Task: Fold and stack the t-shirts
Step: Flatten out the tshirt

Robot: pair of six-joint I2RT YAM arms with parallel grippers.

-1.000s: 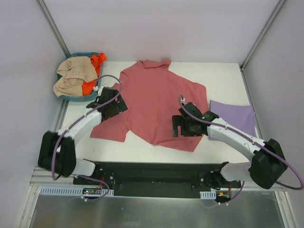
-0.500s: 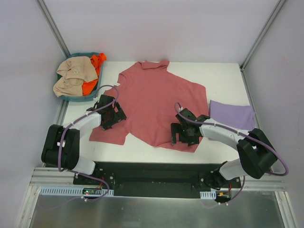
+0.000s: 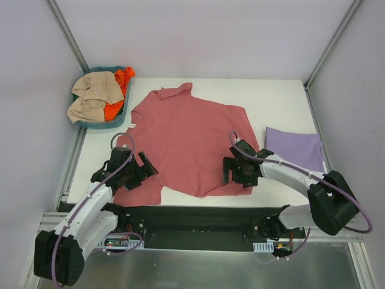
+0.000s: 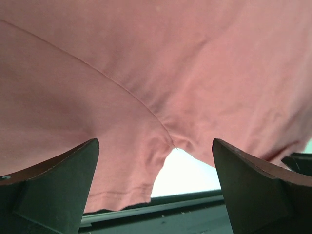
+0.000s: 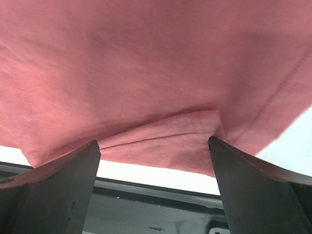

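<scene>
Nearest me runs the black base plate, and the white table begins just beyond it. My left pincer sits low at the near left with its fingers spread wide. The brick-red t-shirt lies between and ahead of the tips where sleeve meets body, and nothing is pinched. My right pincer is spread just as wide over the shirt's near right corner, gripping nothing. From above, both heads show their own fingers, so not only the wrist views show that spread. The left wrist also shows a notch of white table under the armpit seam, and the right wrist a thin white strip between side edge and plate. Only the overhead view shows the whole shirt: flat, open and tilted, its hem toward the table's right edge and its collar pointing to the far left. A narrow strip of white parts its hem from the lavender t-shirt, folded flat by the right edge beside my right arm. Bare table lies behind both. Farthest, at the far left corner, the teal basket holds a beige cloth and an orange cloth.
</scene>
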